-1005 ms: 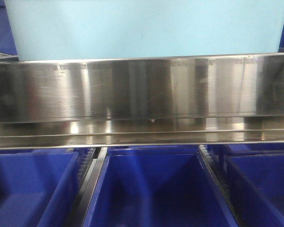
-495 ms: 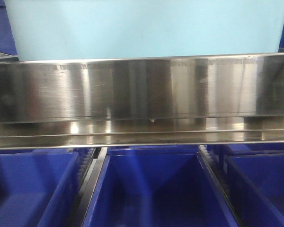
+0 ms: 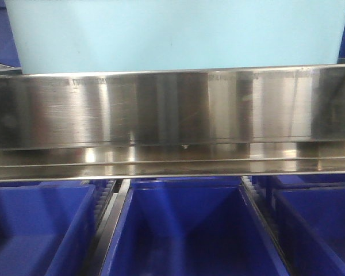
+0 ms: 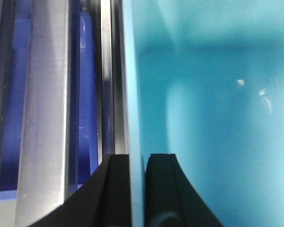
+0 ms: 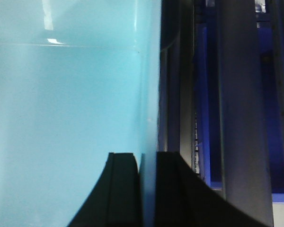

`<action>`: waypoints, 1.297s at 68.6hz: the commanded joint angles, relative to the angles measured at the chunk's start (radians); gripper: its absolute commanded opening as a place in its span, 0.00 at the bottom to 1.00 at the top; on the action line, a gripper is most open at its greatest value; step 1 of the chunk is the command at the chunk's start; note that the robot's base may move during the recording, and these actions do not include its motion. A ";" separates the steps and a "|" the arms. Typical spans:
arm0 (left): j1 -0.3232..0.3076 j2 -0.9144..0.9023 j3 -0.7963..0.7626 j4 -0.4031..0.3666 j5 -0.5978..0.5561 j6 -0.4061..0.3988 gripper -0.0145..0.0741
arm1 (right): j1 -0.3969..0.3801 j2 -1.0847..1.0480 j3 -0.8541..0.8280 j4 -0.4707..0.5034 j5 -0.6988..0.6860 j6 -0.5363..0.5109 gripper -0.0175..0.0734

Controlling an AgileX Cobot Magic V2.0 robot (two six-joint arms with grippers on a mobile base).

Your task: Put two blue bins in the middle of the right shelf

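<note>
One pale sky-blue bin (image 3: 172, 34) fills the top of the front view, its base hidden behind the shiny steel front rail of the right shelf middle (image 3: 172, 109). In the left wrist view my left gripper (image 4: 136, 161) is shut on the blue bin's (image 4: 213, 118) left wall, one black finger (image 4: 118, 189) outside and one inside. In the right wrist view my right gripper (image 5: 147, 158) is shut on the same bin's (image 5: 71, 104) right wall, with a finger (image 5: 125, 189) inside the tub. I cannot tell whether the bin rests on the shelf.
Three dark blue bins (image 3: 184, 230) sit side by side on the level below the rail, separated by grey dividers (image 3: 112, 218). Steel rack rails (image 4: 47, 109) and more dark blue plastic run beside each gripper (image 5: 236, 104).
</note>
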 commanded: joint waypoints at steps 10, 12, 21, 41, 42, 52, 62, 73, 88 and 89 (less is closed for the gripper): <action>-0.004 -0.004 -0.004 -0.013 -0.006 -0.002 0.04 | 0.001 -0.006 0.002 -0.004 -0.010 -0.009 0.01; -0.004 -0.004 -0.004 -0.013 -0.006 -0.002 0.04 | 0.001 -0.006 0.002 -0.004 -0.010 -0.009 0.01; -0.004 -0.004 -0.004 -0.013 -0.006 -0.002 0.04 | 0.001 -0.004 0.002 -0.004 -0.010 -0.009 0.01; -0.004 0.001 -0.004 -0.010 -0.006 -0.012 0.04 | 0.001 -0.005 0.000 -0.002 -0.010 0.000 0.01; -0.004 0.001 -0.004 -0.010 -0.006 -0.015 0.04 | 0.001 -0.005 -0.002 -0.002 -0.010 0.000 0.01; -0.021 -0.038 -0.006 0.006 -0.006 -0.036 0.04 | 0.015 -0.036 -0.004 -0.002 -0.010 0.011 0.01; -0.048 -0.093 -0.008 0.032 -0.006 -0.039 0.04 | 0.043 -0.083 -0.004 -0.021 -0.010 0.038 0.01; -0.063 -0.132 -0.039 0.052 -0.006 -0.039 0.04 | 0.063 -0.130 -0.006 -0.046 -0.010 0.051 0.01; -0.063 -0.146 -0.136 0.059 -0.006 -0.039 0.04 | 0.071 -0.162 -0.094 -0.069 -0.010 0.051 0.01; -0.063 -0.147 -0.142 0.062 -0.006 -0.039 0.04 | 0.071 -0.164 -0.104 -0.071 -0.010 0.051 0.01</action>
